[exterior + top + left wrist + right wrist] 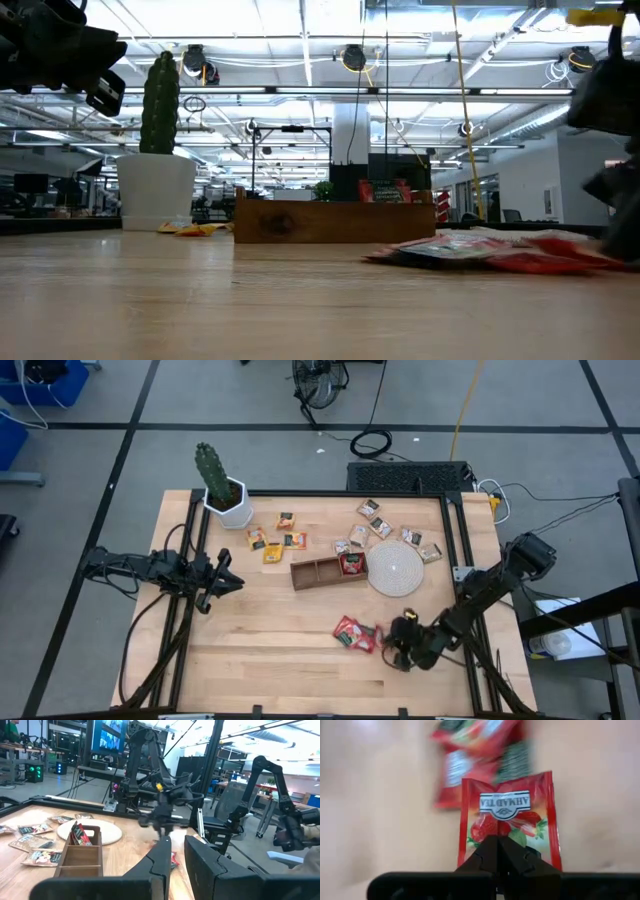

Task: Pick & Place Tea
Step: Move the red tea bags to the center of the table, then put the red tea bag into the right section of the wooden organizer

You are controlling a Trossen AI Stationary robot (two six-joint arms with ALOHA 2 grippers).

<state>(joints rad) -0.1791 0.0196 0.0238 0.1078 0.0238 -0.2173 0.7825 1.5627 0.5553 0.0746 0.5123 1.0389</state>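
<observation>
The pale wooden table (300, 650) carries tea sachets scattered around a wooden tray (325, 571) and a round disc (395, 568). Near the front edge, the right gripper (400, 645) has its jaws pinched shut on the edge of a red sachet (507, 822), which hangs straight out from the fingertips, long axis in line with them; more red sachets (353, 632) lie just beside it. The tray sits farther back, toward the table's middle. The left gripper (225, 582) waits at the left edge, jaws nearly closed on nothing
</observation>
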